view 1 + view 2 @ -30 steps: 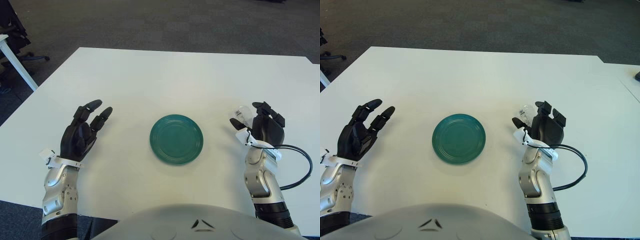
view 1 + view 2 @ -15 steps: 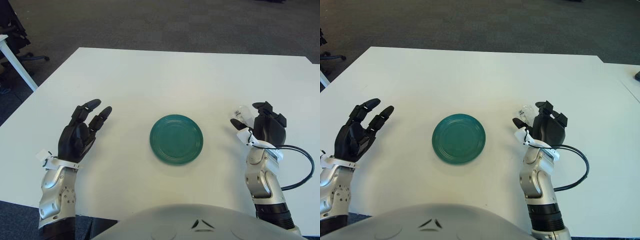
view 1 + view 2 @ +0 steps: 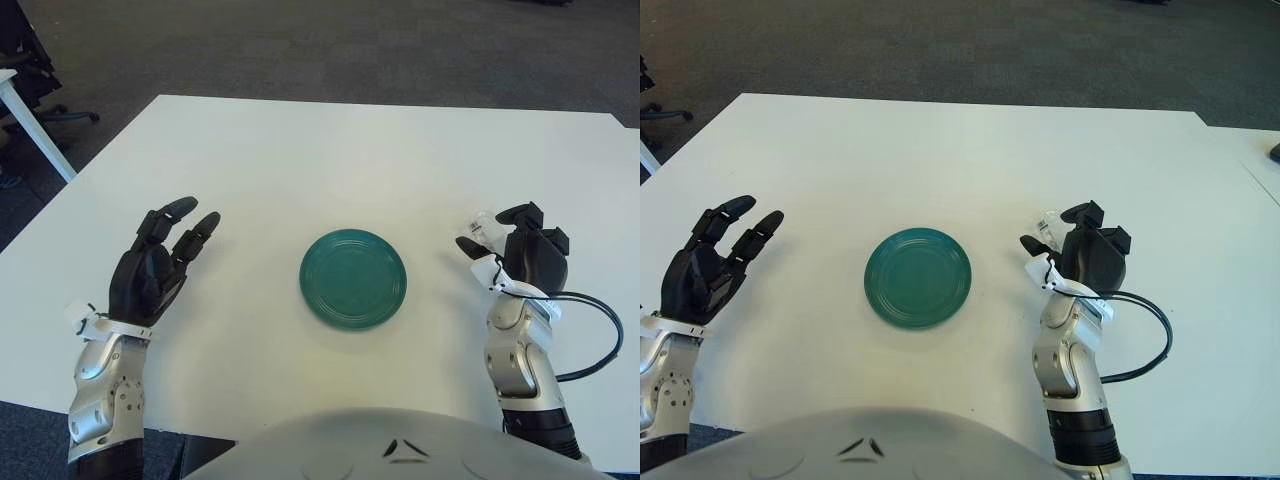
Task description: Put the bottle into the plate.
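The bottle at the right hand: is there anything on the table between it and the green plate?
Nothing visible. The bottle shows at the right hand, and only bare white table lies between it and the plate. The left hand is to the plate's left.

On the table the plate lies midway between the side edges and toward the near edge, the left hand showing well to its left, the right hand well to its right toward the right edge, and the bottle at that hand's fingers.
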